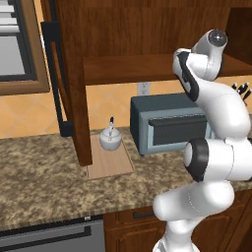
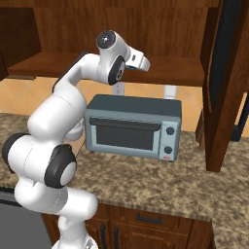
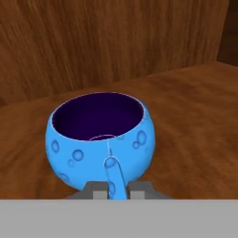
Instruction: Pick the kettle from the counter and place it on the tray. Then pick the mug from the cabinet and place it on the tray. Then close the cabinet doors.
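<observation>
pincer [image 3: 116,190] clenched on blue mug [image 3: 100,139] handle, mug on cabinet [image 3: 186,121] shelf, kettle [image 1: 110,137] on tray [image 1: 109,158]

Counter [image 1: 44,172] bears tray [image 1: 115,167], toaster oven [image 1: 167,123].

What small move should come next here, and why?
Probably a short, straight lift of the mug off the cabinet shelf. The gripper has its jaws shut on the mug's handle, yet the mug rests on the shelf. The kettle already sits on the tray, so the mug is next.
</observation>
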